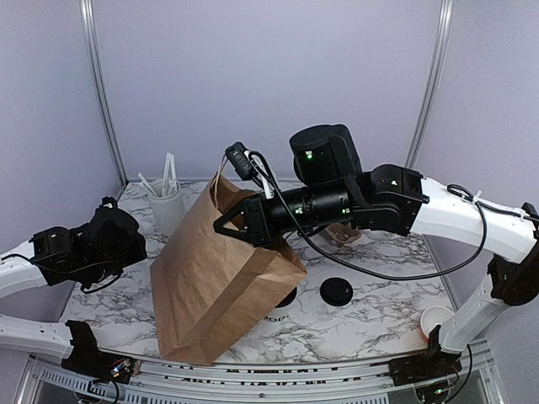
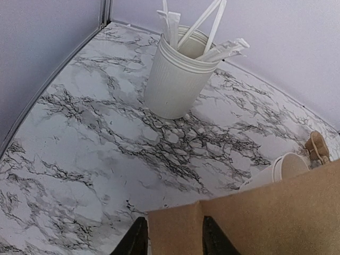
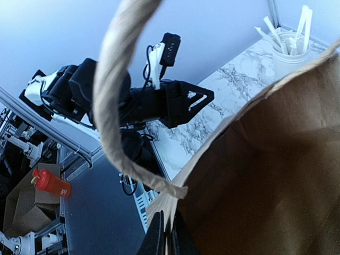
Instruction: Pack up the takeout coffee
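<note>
The right gripper [image 3: 170, 226] is pinched shut on the rim of the one brown paper bag [image 1: 219, 286], which stands tilted in the middle of the marble table [image 1: 370, 320]. One twisted paper handle [image 3: 114, 90] loops up beside the fingers. The left gripper [image 2: 174, 234] sits at the bag's left side with its jaws partly apart. Brown paper shows between them, but whether they touch it cannot be told. The bag's lowest corner lies close to the table's front edge. Well to the right of the bag, by the front right corner, stands one lidless white cup [image 1: 435, 320]. The takeout coffee [image 1: 281, 307], the only lidded cup, stands upright just beside the bag's lower right edge and is half hidden behind it. Right of the bag, a little beyond that cup, one loose black lid [image 1: 336, 291] lies flat with bare marble around it. That stretch is the widest open floor. A narrower bare strip runs left of the bag. Behind the bag a stack of white cups [image 2: 273, 172] lies on its side, its count unclear, near one small tan object [image 2: 317, 147]. Farthest, behind the bag's left side, one ribbed white holder [image 1: 167, 206] of wrapped straws stands near the back wall [image 1: 253, 84].
</note>
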Controlling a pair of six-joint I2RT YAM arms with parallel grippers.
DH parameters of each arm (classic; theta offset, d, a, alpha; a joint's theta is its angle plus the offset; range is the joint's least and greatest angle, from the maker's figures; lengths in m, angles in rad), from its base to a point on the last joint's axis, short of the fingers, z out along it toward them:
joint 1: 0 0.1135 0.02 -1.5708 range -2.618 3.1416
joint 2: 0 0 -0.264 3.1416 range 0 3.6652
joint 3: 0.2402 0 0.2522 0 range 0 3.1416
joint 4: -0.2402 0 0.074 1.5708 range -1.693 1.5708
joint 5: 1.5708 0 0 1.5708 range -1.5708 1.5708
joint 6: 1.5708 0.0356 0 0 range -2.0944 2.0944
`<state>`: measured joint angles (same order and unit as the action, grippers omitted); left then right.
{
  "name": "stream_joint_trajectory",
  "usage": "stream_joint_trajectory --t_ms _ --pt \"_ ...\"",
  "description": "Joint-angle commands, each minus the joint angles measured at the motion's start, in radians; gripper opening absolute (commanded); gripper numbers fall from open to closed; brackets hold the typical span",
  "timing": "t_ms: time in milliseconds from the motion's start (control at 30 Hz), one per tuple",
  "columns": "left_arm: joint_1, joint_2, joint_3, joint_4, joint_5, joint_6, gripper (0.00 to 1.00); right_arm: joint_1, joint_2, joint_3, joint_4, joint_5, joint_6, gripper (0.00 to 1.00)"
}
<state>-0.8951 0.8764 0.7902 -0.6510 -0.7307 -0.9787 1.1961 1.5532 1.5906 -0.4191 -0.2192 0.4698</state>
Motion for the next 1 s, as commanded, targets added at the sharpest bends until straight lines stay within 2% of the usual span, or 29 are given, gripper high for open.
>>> stream_joint_trajectory --t_ms 0,333,533,967 --pt "0.004 0.029 -0.039 0.055 0.051 -0.03 0.35 0.045 0.005 0.082 -0.027 -0.005 0.019 0.06" --pt "0.004 0.097 -0.121 0.156 0.169 -0.043 0.35 0.054 0.082 0.096 0.019 -0.062 0.034 0.09" --pt "0.004 0.073 -0.143 0.156 0.198 -0.045 0.34 0.082 0.149 0.17 -0.036 -0.086 -0.01 0.17" --pt "0.005 -0.02 -0.006 -0.027 0.081 -0.019 0.35 0.102 0.105 0.299 -0.115 -0.019 -0.177 0.36"
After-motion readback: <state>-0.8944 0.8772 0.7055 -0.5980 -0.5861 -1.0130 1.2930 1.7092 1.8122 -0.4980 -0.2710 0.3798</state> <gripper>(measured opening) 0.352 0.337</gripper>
